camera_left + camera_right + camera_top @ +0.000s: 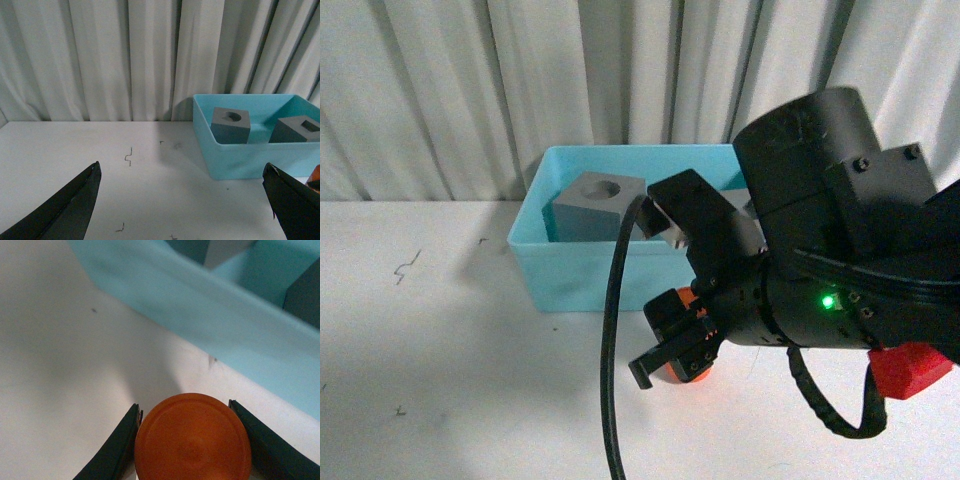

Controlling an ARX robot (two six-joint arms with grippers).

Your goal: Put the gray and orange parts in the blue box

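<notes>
right gripper (pixel 672 362) is clamped on the orange cylinder (pixel 192 440), with a dark finger pressed to each side. the cylinder sits low over the white table (pixel 440 340), just outside the near wall of the blue box (pixel 580 272); whether it rests on the surface cannot be told. left gripper (pixel 180 210) is spread wide above the table, apart from the box. both gray cubes lie inside the box, the cube with a round recess (pixel 230 125) beside the cube with a rectangular recess (pixel 295 129). pale curtain (pixel 440 90) hangs behind.
</notes>
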